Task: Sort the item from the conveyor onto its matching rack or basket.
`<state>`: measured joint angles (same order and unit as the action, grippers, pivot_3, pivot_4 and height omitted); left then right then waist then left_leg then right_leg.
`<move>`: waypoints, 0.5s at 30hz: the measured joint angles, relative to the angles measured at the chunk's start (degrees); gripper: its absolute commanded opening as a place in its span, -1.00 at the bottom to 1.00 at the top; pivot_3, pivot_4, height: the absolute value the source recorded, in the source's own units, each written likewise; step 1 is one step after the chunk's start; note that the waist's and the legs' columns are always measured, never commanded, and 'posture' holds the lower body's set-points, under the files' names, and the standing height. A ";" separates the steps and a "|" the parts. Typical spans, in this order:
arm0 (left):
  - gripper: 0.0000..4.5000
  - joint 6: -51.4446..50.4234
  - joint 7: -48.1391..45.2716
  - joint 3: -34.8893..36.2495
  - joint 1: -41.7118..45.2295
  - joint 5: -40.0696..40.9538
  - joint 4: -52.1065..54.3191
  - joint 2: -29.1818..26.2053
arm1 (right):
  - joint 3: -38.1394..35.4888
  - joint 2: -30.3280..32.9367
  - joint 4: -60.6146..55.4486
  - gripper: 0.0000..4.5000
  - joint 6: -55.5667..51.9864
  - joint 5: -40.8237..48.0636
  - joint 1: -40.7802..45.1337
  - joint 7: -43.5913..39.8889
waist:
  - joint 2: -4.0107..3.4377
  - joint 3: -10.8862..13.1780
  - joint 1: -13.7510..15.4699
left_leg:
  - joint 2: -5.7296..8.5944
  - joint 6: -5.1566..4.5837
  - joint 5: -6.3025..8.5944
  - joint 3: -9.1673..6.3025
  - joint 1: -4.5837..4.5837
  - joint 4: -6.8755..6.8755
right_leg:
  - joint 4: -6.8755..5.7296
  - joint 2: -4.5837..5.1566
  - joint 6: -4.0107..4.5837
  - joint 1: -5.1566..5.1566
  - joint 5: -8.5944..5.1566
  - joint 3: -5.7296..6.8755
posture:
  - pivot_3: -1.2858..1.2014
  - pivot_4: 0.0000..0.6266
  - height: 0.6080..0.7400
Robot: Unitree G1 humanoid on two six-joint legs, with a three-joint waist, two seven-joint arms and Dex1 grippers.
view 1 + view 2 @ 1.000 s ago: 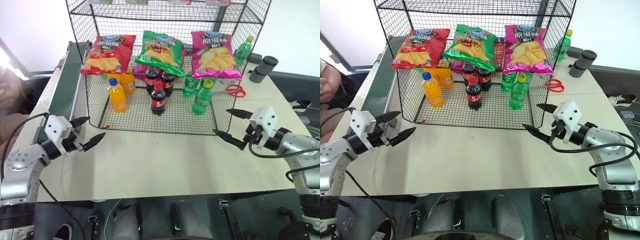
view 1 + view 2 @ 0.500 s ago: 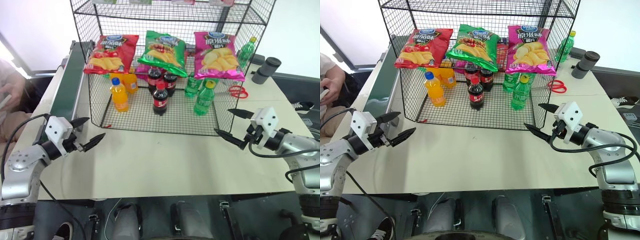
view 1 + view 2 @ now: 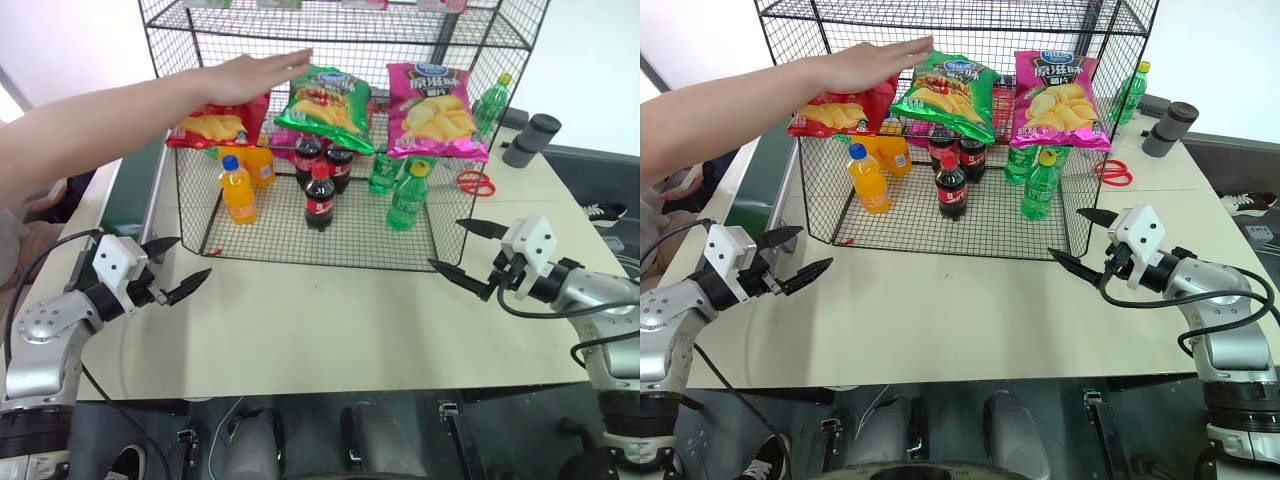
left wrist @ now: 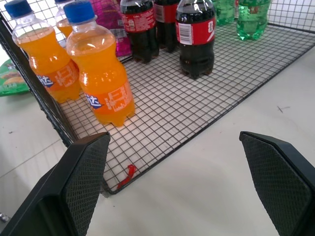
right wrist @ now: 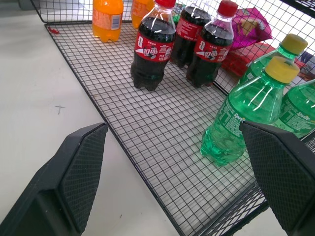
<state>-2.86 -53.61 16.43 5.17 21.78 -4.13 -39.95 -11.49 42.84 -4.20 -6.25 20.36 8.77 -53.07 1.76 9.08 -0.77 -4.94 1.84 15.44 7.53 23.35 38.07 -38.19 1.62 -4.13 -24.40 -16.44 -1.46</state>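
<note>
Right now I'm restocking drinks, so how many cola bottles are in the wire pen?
3 cola bottles: one stands forward, and two stand side by side behind it, between the orange bottles and the green ones. The crisps bags above may hide more.

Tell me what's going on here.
A person's arm reaches across from the left to the rack, with the hand over the red crisps bag, next to the green bag and the pink bag on the sloped shelf. The robot handles nothing: its left hand and right hand hover open over the table, in front of the drink bottles.
</note>
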 measured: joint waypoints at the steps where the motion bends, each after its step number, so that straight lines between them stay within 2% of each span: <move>1: 1.00 0.09 0.04 -0.01 0.19 -0.04 -0.23 0.08 | 0.13 -0.06 0.00 0.99 0.00 -0.03 0.17 0.02 | 0.00 0.00 0.00 | 0.00 0.00 0.00 0.00 0.00 0.00 | 0.00 0.00 0.00 0.00 0.00 0.00 | 0.03 -0.52 1.00; 15: 1.00 2.63 0.26 -2.04 3.18 -0.56 -3.30 1.85 | 1.19 -1.05 -0.02 0.99 0.57 -1.05 1.08 1.16 | 0.00 0.00 0.02 | 0.00 0.00 0.00 0.00 0.00 0.02 | -0.02 -0.01 -0.01 0.01 0.00 0.00 | 0.03 -0.52 1.00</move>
<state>-0.23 -53.35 14.39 8.34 21.22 -7.43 -38.10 -10.30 41.78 -4.22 -5.68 19.31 9.85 -51.91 1.76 9.08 -0.75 -4.94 1.84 15.44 7.53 23.35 38.09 -38.21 1.61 -4.13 -24.40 -16.44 -1.46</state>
